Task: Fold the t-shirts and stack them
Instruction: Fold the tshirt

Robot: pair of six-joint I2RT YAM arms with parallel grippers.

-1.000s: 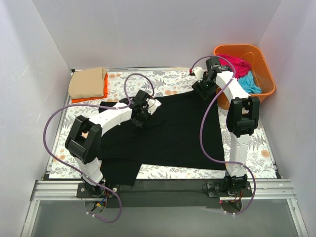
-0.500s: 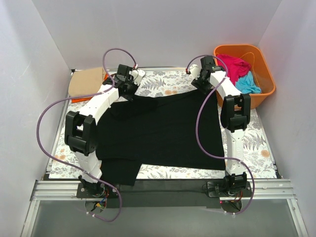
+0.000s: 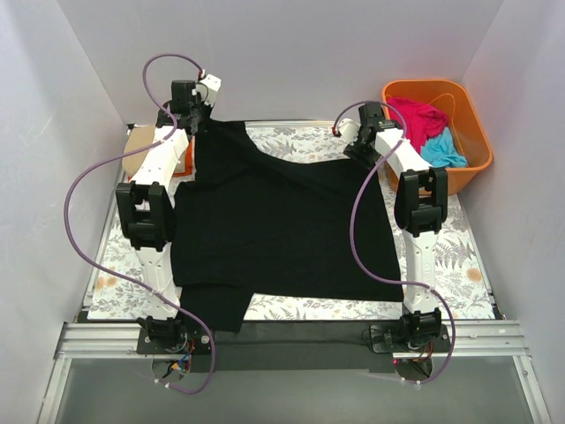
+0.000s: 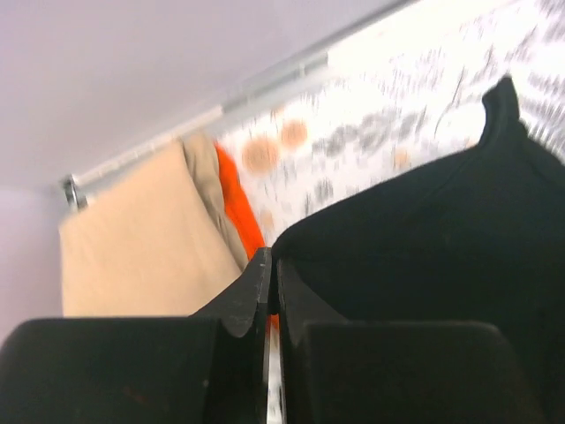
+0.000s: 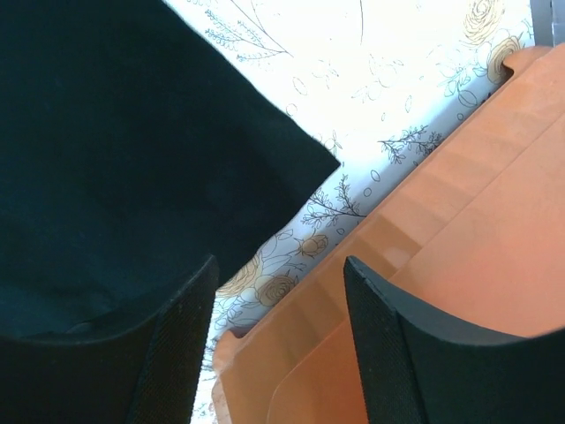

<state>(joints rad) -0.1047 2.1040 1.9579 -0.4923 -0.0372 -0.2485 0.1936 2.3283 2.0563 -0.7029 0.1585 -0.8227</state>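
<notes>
My left pincer (image 4: 267, 265) is clamped on a corner of the black t-shirt (image 3: 282, 230) at eleven o'clock. My right pincer (image 5: 278, 265) stands apart at one o'clock, beside the orange tub (image 5: 459, 265).

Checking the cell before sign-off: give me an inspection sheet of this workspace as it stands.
surface: floral sheet, mostly under cloth.
job's things: black t-shirt spread out, its back-left part lifted; tan t-shirt folded back left, orange t-shirt peeking beneath; magenta-pink t-shirt and turquoise t-shirt in the orange tub.
clutter: orange tub only, back right.
grippers: left gripper shut on black t-shirt's back-left corner; right gripper open above its back-right corner.
cables: purple cables loop off both arms.
surroundings: white walls; metal rail at near edge.
</notes>
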